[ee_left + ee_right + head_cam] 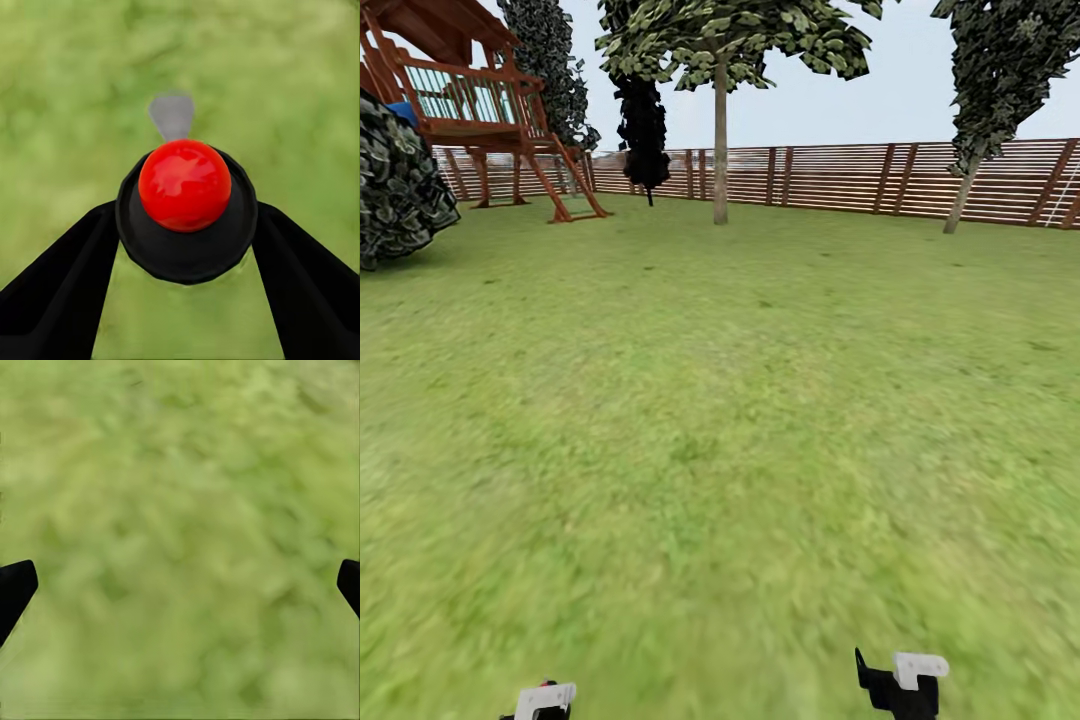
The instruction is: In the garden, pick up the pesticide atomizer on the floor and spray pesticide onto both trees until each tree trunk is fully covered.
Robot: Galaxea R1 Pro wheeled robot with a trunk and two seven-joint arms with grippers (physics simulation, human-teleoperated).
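In the left wrist view the pesticide atomizer shows end-on: a glossy red cap in a black collar, with a grey part beyond it. My left gripper is shut on it, one black finger on each side, above the grass floor. That gripper's white-topped wrist shows at the head view's lower edge. My right gripper hangs open over bare grass and is also seen low in the head view. Far off by the fence stand two trees, one with a straight pale trunk and one with a leaning trunk.
A brown slat fence closes the lawn's far side. A wooden play tower and a dark leafy bush stand at the far left. A narrow all-black tree stands left of the straight trunk. Open grass lies between me and the trees.
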